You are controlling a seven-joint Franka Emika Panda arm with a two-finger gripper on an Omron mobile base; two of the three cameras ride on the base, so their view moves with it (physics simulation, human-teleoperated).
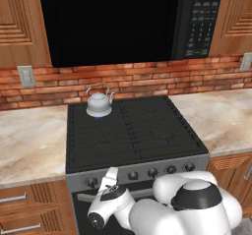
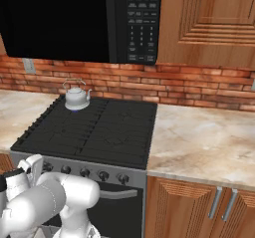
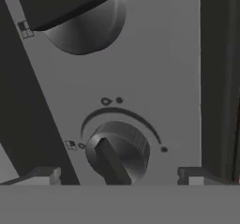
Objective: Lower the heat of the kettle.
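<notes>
The small silvery kettle (image 1: 98, 102) (image 2: 76, 97) stands on the back left burner of the black stovetop (image 1: 142, 131), with a hint of blue flame under it. My gripper (image 1: 110, 176) (image 2: 35, 165) is down at the left end of the knob row on the stove's grey front panel (image 3: 168, 78). In the hand view a dark round knob (image 3: 119, 153) sits straight ahead between my fingertips (image 3: 44, 175), its bar pointing down and to the right. The gripper (image 3: 119, 177) is open, with both tips well clear of the knob's sides. A second, larger-looking knob (image 3: 77, 12) lies above it.
Several more knobs (image 1: 152, 172) (image 2: 103, 175) run along the panel to the right. The oven door handle (image 2: 119, 194) is below them. Marble counters (image 1: 29, 140) (image 2: 204, 137) flank the stove, a microwave (image 2: 74, 18) hangs above, and wooden drawers (image 1: 29, 209) sit to the left.
</notes>
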